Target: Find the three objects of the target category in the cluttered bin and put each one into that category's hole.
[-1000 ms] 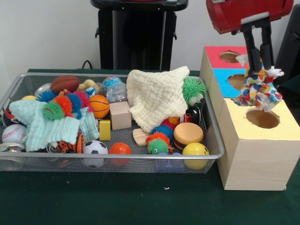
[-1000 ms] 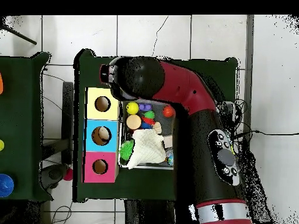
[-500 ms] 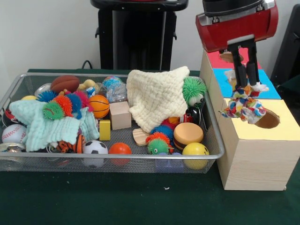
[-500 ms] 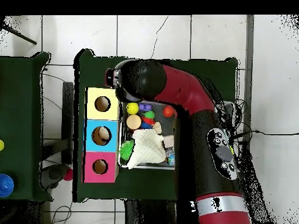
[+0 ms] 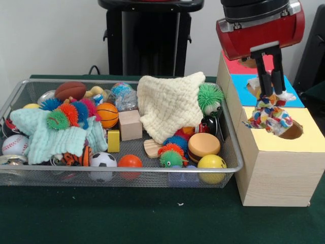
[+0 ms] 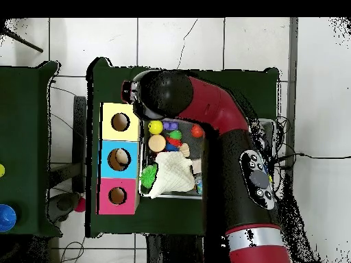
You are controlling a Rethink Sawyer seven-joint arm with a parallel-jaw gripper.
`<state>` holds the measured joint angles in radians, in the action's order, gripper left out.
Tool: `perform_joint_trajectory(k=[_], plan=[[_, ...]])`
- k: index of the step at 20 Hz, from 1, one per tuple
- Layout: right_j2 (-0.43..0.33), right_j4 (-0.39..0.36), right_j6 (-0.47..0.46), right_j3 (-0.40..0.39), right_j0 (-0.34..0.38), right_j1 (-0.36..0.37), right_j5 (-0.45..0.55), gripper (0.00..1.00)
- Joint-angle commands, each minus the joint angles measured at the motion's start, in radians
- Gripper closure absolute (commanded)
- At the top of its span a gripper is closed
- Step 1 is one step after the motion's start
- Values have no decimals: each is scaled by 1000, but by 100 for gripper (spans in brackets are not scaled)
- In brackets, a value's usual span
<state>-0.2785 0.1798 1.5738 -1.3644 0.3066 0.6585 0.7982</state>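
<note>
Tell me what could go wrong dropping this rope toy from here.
1. The rope toy hangs from the gripper at the yellow hole's near-left rim, not centred; released now, it may land on the box top.
2. Its frayed ends spread wide next to the hole, so they could catch on the rim.
3. A loose strand might snag on the fingers and lift back out.
</note>
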Motion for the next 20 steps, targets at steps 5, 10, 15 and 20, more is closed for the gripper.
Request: perform_joint_trajectory(k=[5, 10, 15, 20], plan=[[13, 104, 261, -123, -15, -14, 81, 100], [49, 70, 226, -142, -28, -21, 110, 100], [78, 52, 228, -146, -41, -33, 141, 100], [93, 53, 215, -155, -47, -40, 138, 100]])
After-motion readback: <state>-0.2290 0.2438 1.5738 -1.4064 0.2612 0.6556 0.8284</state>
